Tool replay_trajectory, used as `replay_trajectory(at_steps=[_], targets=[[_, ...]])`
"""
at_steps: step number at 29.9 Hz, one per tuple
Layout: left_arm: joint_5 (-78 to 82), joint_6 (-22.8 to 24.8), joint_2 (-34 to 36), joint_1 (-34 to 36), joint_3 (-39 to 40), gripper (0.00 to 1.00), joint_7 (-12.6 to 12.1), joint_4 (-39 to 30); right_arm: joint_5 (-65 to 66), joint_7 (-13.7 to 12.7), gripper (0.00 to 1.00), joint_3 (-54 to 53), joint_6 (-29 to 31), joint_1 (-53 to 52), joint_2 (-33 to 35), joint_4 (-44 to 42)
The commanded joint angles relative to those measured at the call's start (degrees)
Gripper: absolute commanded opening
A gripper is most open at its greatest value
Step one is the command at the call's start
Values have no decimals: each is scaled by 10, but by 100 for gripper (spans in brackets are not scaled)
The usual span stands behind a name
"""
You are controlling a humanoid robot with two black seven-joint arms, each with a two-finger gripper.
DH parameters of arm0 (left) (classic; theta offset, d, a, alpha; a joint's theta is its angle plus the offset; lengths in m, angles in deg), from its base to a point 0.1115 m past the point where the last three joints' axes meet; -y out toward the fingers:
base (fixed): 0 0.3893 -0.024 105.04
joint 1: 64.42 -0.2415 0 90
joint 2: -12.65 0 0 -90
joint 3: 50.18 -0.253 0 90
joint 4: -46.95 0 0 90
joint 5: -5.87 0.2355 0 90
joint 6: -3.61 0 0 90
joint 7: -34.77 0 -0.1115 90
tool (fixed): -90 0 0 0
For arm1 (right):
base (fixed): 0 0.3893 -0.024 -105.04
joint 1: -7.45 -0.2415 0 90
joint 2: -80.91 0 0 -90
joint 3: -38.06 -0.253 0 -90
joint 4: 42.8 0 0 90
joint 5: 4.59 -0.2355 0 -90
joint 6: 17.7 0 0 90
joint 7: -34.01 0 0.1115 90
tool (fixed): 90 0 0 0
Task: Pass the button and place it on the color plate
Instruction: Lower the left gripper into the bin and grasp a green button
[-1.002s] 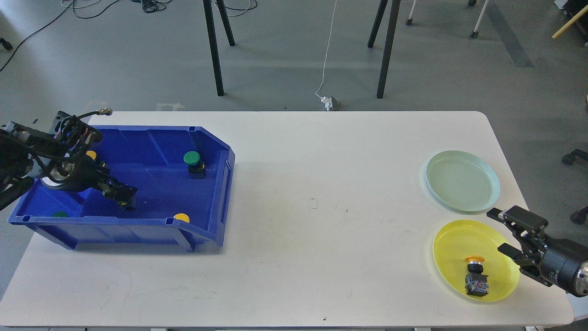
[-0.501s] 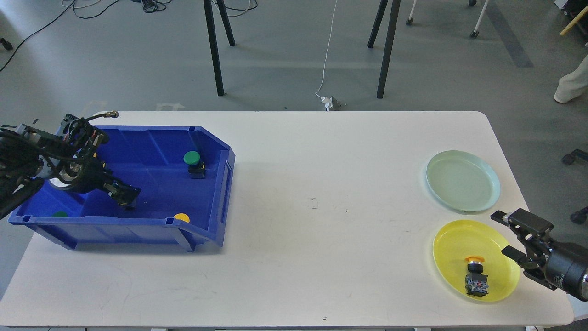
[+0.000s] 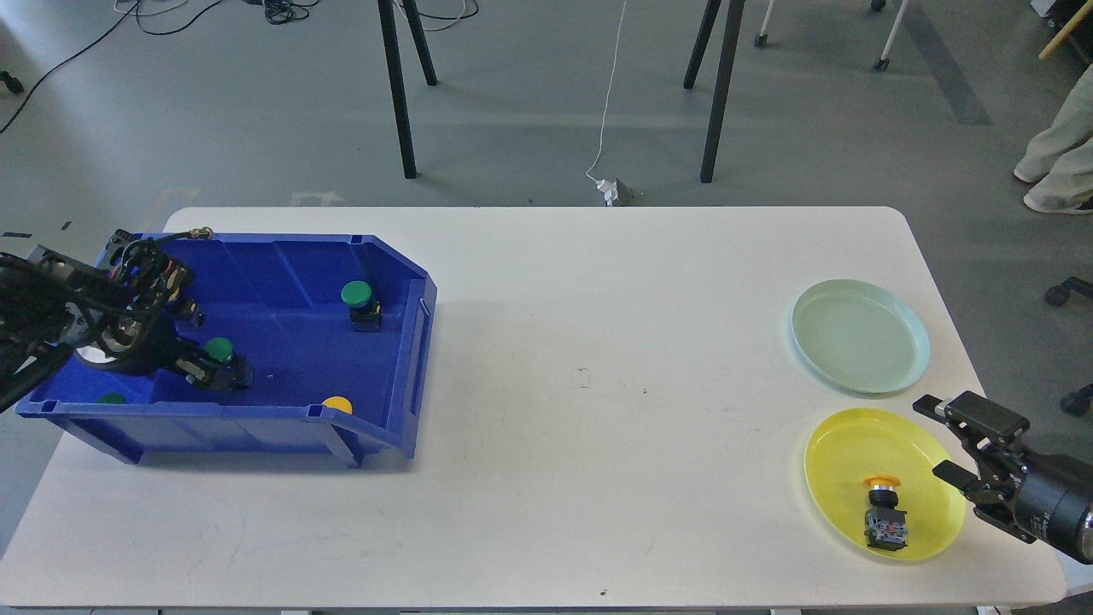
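Note:
A blue bin [image 3: 410, 342] stands on the left of the white table. My left gripper [image 3: 220, 373] is down inside it, shut on a green-capped button [image 3: 219, 348] with a black body. A second green button [image 3: 357, 295] stands further back in the bin. A yellow cap [image 3: 337, 404] lies by the front wall and a green cap [image 3: 111, 398] in the front left corner. A pale green plate [image 3: 858, 376] and a yellow plate [image 3: 832, 453] lie at the right. A yellow button [image 3: 885, 511] lies on the yellow plate. My right gripper [image 3: 931, 436] is open and empty at that plate's right rim.
The table [image 3: 598, 384] between the bin and the plates is bare. Its right edge runs just past the plates. Chair and table legs stand on the floor behind, and a person's legs [image 3: 1055, 162] show at the far right.
My left gripper has drawn back to the left inside the bin and turned, and a green cap now shows at its fingers. My right gripper has pulled back slightly to the right. A person has walked in.

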Motion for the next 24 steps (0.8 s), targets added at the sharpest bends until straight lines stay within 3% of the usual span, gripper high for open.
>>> replay_trajectory(at_steps=[1,15,17,20,24], targets=[[-10,0,0,1,1,66,0,1,0,3,100,0,0,3,0,0],[-45,0,-23,2,1,62,0,26,0,12,100,-1,0,13,0,1],[-44,0,-27,1,1,49,0,34,0,12,100,-2,0,14,0,1],[-39,0,-26,0,0,7,0,34,0,12,100,-2,0,14,0,1],[-40,-8,-25,0,0,4,0,34,0,12,100,-2,-1,14,0,1]])
